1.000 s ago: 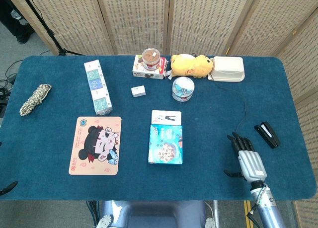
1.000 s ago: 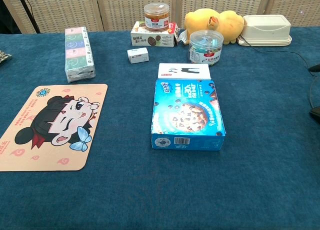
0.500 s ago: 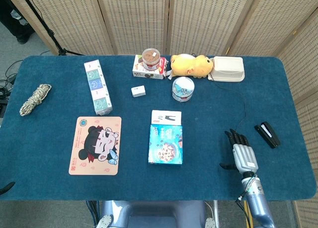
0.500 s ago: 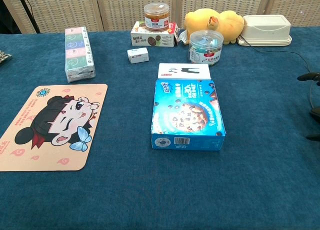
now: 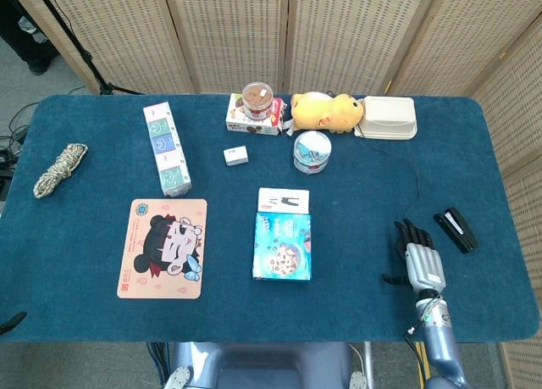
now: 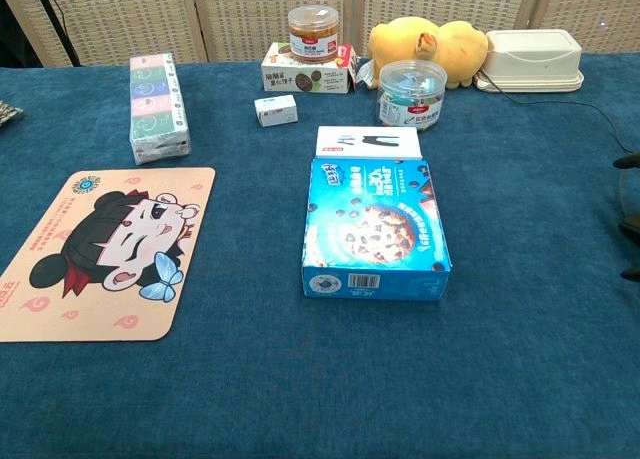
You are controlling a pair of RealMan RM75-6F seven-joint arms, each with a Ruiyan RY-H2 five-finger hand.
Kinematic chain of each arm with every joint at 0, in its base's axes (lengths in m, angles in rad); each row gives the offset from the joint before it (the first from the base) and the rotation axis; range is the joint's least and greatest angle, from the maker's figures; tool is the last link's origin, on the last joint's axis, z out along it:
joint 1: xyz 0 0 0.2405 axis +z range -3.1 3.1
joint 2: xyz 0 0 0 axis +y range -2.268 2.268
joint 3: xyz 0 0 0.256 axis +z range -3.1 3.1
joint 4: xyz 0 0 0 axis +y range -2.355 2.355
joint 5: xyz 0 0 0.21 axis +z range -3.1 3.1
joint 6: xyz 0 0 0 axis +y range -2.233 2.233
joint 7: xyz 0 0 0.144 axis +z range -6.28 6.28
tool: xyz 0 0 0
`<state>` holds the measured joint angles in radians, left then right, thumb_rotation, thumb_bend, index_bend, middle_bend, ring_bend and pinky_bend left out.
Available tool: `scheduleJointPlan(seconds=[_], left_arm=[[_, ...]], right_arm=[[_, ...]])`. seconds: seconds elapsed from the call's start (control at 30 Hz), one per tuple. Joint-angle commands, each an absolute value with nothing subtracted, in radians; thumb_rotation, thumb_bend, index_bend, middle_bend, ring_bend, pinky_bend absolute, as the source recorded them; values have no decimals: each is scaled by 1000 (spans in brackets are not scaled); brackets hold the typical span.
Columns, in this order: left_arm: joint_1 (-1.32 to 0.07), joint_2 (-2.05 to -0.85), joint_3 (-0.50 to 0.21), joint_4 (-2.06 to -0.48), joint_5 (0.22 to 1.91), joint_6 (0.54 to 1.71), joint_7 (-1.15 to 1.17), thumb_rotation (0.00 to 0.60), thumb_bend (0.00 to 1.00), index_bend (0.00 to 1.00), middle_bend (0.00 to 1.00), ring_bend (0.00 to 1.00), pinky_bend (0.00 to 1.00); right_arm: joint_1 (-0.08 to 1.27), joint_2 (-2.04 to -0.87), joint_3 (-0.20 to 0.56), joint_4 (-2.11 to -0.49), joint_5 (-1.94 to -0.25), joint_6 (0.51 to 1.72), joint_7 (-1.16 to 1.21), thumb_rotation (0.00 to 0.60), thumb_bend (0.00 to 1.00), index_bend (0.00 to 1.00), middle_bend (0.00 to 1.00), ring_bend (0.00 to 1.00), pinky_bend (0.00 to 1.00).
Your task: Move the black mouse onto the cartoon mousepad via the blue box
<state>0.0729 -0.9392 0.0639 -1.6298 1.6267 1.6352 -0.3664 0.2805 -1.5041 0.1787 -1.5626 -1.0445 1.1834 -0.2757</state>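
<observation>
A: Where is the black mouse?
B: I cannot make it out. A thin cable ends at the dark fingers of the right hand. That hand is low over the tabletop, well right of the blue box and the cartoon mousepad.
A: Does it hold something?
B: No, it is open. Of the left hand, only a dark tip shows.

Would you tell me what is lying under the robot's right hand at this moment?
The right hand is palm down over the blue tablecloth, its dark fingers spread. A thin cable runs toward it. Whatever lies beneath is covered; the black mouse is not visible in either view.
</observation>
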Motion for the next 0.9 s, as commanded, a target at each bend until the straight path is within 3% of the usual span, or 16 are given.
scheduleJointPlan(seconds=[0.03,0.53,0.6,0.9], left_arm=[[73,-938,63,-1629,1626,1634,-369,600,35,0,0,0,0],[72,-938,65,-1629,1628,1630,-369,600,35,0,0,0,0],[72,-938,65,-1629,1627,1630,-370,600,35,0,0,0,0],[72,-938,65,-1629,1629,1628,-370,600,35,0,0,0,0]], right_arm=[[285,-1509,182,-1548,-1030,1176,-277,600,0,0,0,0,66],[298,-1510,190,-1521,-979,1151,-264,600,11,87,71,41,294],[301,-1514,191,-1515,-975,1151,-266,600,70,113,96,64,319],[296,-1554,182,-1450,-1029,1214,-259,600,570,302,267,219,470]])
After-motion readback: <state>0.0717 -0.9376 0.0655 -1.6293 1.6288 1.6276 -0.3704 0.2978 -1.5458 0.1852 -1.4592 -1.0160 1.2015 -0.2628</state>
